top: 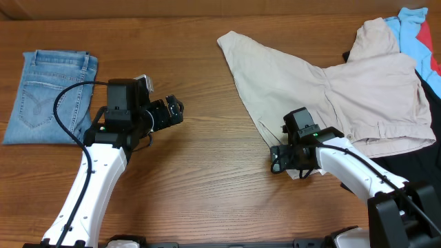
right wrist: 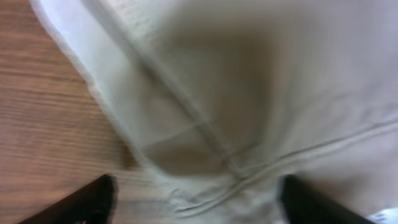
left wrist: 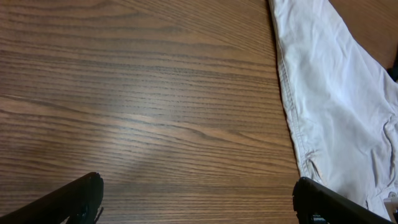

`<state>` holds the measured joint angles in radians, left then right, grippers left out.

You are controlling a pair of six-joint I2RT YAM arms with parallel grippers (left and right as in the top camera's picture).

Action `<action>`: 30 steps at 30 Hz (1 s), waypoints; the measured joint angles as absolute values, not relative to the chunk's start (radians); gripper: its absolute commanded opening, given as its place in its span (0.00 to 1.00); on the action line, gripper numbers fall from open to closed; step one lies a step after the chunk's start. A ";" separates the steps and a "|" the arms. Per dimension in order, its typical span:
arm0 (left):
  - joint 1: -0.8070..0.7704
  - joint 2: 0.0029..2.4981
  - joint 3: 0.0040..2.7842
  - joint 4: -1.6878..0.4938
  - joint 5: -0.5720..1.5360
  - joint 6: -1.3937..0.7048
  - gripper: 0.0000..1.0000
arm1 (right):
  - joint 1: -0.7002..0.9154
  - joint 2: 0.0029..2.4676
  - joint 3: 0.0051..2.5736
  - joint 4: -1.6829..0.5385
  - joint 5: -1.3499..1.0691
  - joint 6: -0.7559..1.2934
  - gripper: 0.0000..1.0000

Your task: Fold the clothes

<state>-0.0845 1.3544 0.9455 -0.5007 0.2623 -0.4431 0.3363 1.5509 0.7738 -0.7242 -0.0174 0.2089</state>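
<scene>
Two pincers gape: our left pincer [top: 177, 110] hangs over the table [top: 207, 186], our right pincer [top: 279, 159] straddles the near edge of the shorts [top: 344, 89] lying flat at right, so we want a low, square bite through both layers before lifting.

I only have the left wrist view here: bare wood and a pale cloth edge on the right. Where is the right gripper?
Observer: The right gripper is at the near hem of the shorts, with its jaws wide apart over the fabric.
Operator: Are the shorts folded at all?
Observer: No. Overhead they lie spread out, partly on top of a black garment on the right side.
Operator: Anything behind the left arm?
Observer: Folded blue jeans lie at the far left, apart from the left gripper.
</scene>
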 measured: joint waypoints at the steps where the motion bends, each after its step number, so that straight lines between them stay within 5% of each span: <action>1: -0.084 1.354 0.945 -0.501 0.263 -0.443 1.00 | 0.336 1.551 0.770 -0.718 -0.007 0.207 0.49; 4: -0.084 1.354 0.945 -0.501 0.263 -0.443 1.00 | 0.333 1.551 0.761 -0.710 0.028 0.208 0.18; 8: -0.084 1.354 0.945 -0.501 0.263 -0.443 1.00 | 0.334 1.549 0.760 -0.704 0.035 0.215 0.04; 16: -0.078 1.354 0.945 -0.501 0.262 -0.443 1.00 | 0.350 1.545 0.766 -0.711 0.028 0.209 0.04; 23: -0.070 1.354 0.945 -0.493 0.258 -0.442 1.00 | 0.528 1.568 0.966 -0.722 -0.045 0.209 0.04; 25: -0.070 1.354 0.945 -0.493 0.254 -0.439 1.00 | 0.583 1.569 1.066 -0.690 -0.057 0.210 0.34; 30: -0.070 1.354 0.945 -0.497 0.250 -0.438 1.00 | 0.681 1.567 1.222 -0.603 -0.089 0.202 0.80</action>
<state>-0.0696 1.3544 0.9455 -0.4969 0.2504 -0.4381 0.6811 1.5669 1.2217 -0.6025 -0.0887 0.2024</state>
